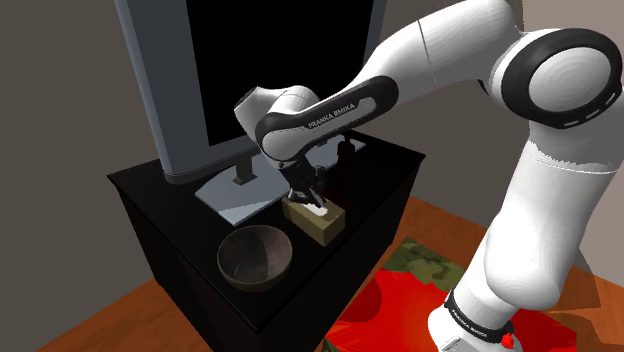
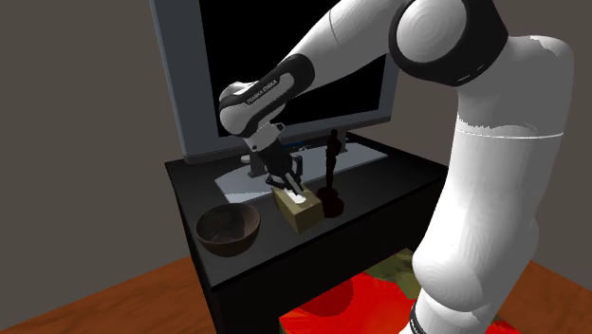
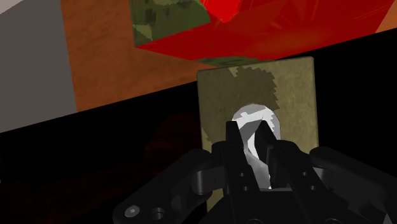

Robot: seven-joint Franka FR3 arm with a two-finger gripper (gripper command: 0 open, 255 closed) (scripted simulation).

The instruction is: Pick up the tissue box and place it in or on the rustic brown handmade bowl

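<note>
Wrist view: jaws pinched on white tissue tuft (image 3: 254,119) of olive-tan tissue box (image 3: 292,89); risk: tuft tearing free, box missing round brown bowl (image 1: 255,258).

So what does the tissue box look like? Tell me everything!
It's an oblong tissue box, mottled olive-tan, with a white tissue poking out its top. It lies flat on the black cabinet, between the brown bowl and a dark statuette. The gripper is right at the tissue.

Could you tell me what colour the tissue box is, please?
The tissue box is mottled olive-tan, clearest in the wrist view.
</note>
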